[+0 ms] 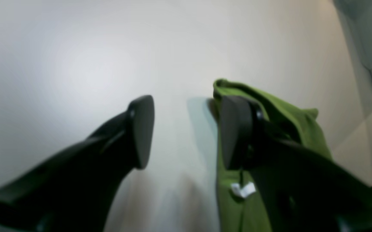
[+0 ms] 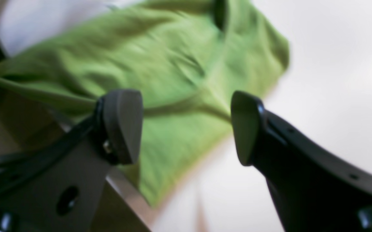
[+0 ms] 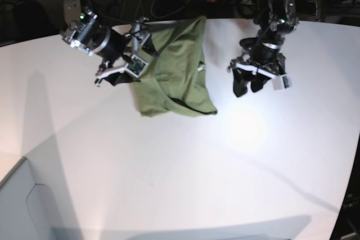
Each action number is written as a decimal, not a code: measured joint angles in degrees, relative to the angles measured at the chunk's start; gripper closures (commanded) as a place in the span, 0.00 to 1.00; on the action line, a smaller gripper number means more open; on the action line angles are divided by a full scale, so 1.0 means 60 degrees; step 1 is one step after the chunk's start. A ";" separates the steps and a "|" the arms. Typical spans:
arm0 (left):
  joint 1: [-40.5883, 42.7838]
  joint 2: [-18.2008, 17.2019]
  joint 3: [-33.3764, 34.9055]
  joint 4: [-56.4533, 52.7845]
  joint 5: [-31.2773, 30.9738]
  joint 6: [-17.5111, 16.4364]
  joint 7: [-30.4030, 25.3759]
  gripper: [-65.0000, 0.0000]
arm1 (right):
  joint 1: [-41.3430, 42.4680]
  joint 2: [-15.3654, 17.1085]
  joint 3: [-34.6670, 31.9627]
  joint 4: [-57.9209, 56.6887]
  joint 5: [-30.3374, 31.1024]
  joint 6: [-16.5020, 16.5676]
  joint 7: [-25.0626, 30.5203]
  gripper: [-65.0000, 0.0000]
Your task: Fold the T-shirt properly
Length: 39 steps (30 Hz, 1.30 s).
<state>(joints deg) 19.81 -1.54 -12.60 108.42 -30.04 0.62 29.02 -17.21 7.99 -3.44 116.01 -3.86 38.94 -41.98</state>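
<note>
Fingers (image 1: 140, 132) on my left gripper (image 3: 251, 84) are part open, those on my right gripper (image 2: 186, 127) are open, and both hold nothing, so I judge the T-shirt (image 3: 174, 66), lying bunched on the bench's (image 3: 185, 184) far side, is set for another fold.

White table (image 3: 225, 172), glare patch, dark cabled backdrop (image 3: 169, 4).

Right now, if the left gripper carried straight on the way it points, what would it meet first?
Probably the bare white table. The left gripper is part open with only tabletop between its fingers; the T-shirt lies just off to one side, behind one finger. Depth is unclear.
</note>
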 measured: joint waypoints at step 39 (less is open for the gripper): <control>0.0291 0.0597 0.2346 -0.1231 0.0000 0.0004 -0.0033 0.43 | -0.0055 -0.0044 0.1596 -0.0018 0.0007 -0.0004 -0.0036 0.36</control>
<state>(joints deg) 21.56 2.04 1.48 101.03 -30.04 0.64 28.82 -17.54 7.73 6.13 115.90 -3.81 38.92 -42.19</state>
